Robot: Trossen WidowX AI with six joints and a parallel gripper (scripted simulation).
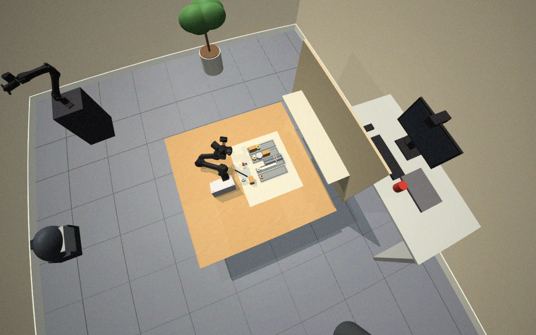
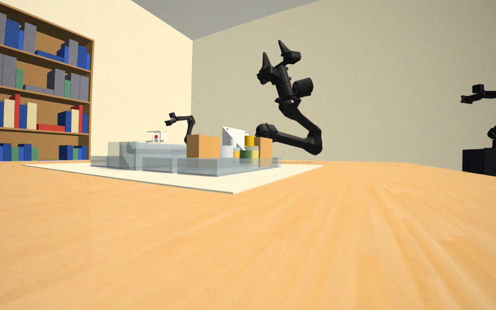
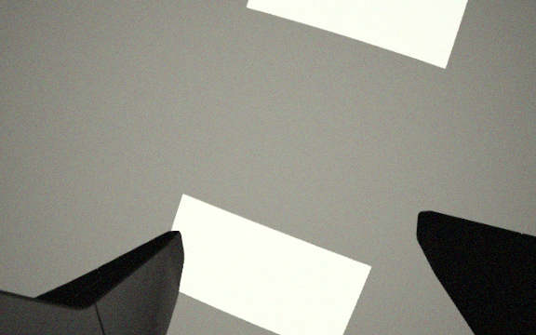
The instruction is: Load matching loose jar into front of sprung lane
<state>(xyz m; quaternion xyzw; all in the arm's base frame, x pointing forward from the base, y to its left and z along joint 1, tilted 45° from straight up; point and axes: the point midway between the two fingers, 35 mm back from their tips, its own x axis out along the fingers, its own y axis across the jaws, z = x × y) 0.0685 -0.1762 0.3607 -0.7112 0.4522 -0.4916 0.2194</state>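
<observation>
My gripper [image 2: 272,46] [image 3: 301,234] is open and empty. It points up at the ceiling, high above the table. In the top view a clear lane [image 1: 279,163] has a white strip along it and a small pale-topped jar [image 1: 257,169] at its end nearest the arm. A small red and white part [image 1: 275,157] is at its far end. A loose white-topped jar [image 1: 243,179] stands near the arm's base. Small red and blue items [image 1: 244,164] lie in front of the lanes. Labels are too small to tell which jars match; the pusher plate cannot be made out.
Neighbouring lanes hold a red-topped jar [image 1: 261,176], a yellow-topped jar [image 1: 258,146] [image 2: 249,140], a wide white jar [image 1: 259,155] and orange-brown blocks [image 1: 252,148] [image 2: 203,146]. Another block [image 1: 251,179] stands beside the loose jar. A dark rod [image 1: 240,172] lies near them.
</observation>
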